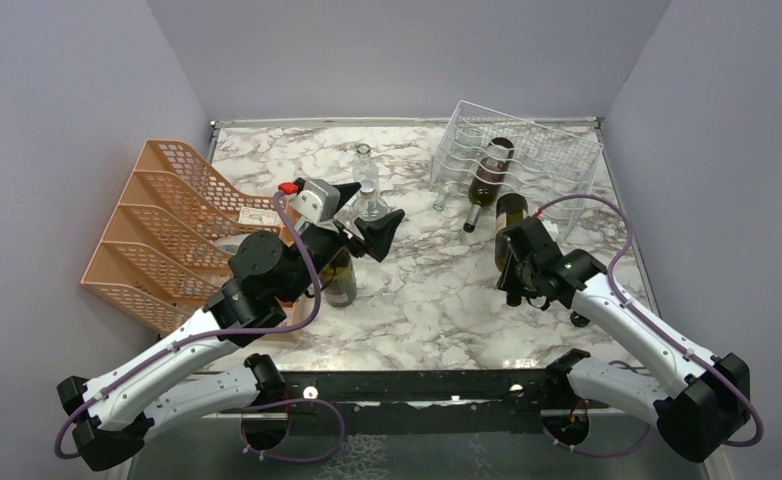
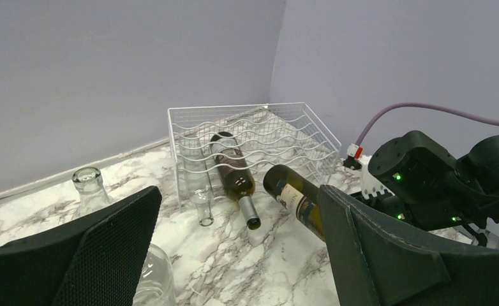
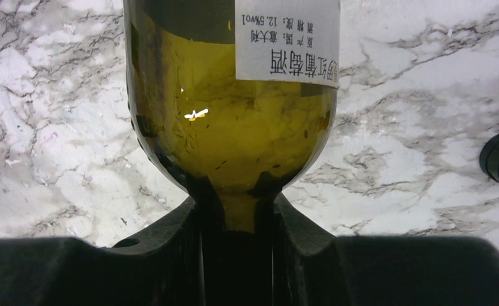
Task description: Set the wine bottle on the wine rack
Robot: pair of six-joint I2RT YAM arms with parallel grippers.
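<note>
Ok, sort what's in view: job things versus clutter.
Job: wine bottle, held by its neck in the right gripper; wine rack.
Lying about: orange organizer; clear glass bottles; dark bottle near the organizer; bottle already in the rack.

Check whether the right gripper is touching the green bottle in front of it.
Touching. The right wrist view shows the right gripper shut on the green bottle, both fingers pressed against its neck with no gap.

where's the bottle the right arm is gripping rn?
Top view, right of centre: the wine bottle is held by its neck in the right gripper, base toward the wine rack, beside the dark bottle lying in it.
</note>
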